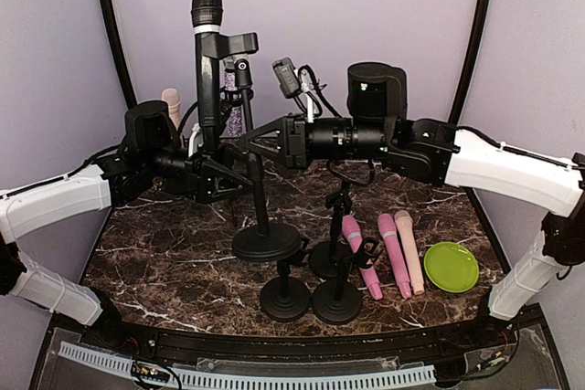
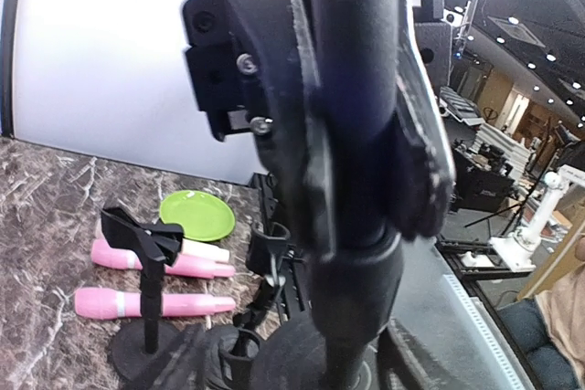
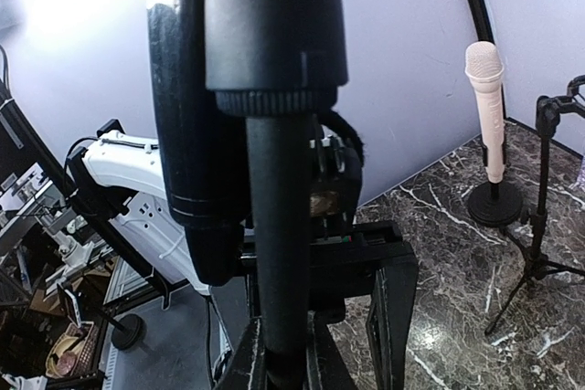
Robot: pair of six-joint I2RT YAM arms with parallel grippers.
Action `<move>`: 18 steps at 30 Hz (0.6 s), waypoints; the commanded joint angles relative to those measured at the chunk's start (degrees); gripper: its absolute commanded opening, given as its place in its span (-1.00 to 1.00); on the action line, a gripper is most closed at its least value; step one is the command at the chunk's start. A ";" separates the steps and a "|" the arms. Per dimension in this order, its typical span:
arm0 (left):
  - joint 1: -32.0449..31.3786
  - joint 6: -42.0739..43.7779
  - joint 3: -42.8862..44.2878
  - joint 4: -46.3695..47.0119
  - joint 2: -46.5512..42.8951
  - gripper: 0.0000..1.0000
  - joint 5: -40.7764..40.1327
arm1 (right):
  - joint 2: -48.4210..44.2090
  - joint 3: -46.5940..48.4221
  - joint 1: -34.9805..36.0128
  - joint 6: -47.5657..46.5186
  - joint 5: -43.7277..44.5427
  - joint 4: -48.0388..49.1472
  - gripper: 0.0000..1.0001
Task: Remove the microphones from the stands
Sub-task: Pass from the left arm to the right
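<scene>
A black microphone (image 1: 207,61) stands upright against the clip (image 1: 234,44) of a tall black stand (image 1: 259,198) with a round base (image 1: 266,245). My left gripper (image 1: 218,169) is open at the microphone's lower end. In the left wrist view the microphone body (image 2: 352,180) runs down the middle of the frame between the open jaws. My right gripper (image 1: 257,141) is shut on the stand's pole just below the clip. In the right wrist view the pole (image 3: 283,226) runs between its fingers, with the microphone (image 3: 187,116) to the left.
Two pink microphones (image 1: 362,258) and a cream one (image 1: 410,250) lie beside a green plate (image 1: 451,267) at the front right. Three small black stands (image 1: 285,299) are grouped at the front centre. A cream microphone on a stand (image 3: 485,107) is at the back left.
</scene>
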 commanded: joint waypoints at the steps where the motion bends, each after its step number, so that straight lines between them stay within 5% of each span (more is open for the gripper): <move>1: 0.14 0.78 -0.65 3.52 -1.27 0.44 -4.78 | -5.47 -1.61 0.56 1.01 3.50 9.09 -1.00; 8: 0.18 0.33 -0.59 2.77 0.59 0.62 -6.42 | -7.93 -4.98 1.23 0.90 7.60 14.70 -1.00; 18: -0.52 -2.93 -6.65 13.98 -3.50 0.67 -8.50 | -9.40 -9.46 1.93 1.87 16.87 21.34 -1.00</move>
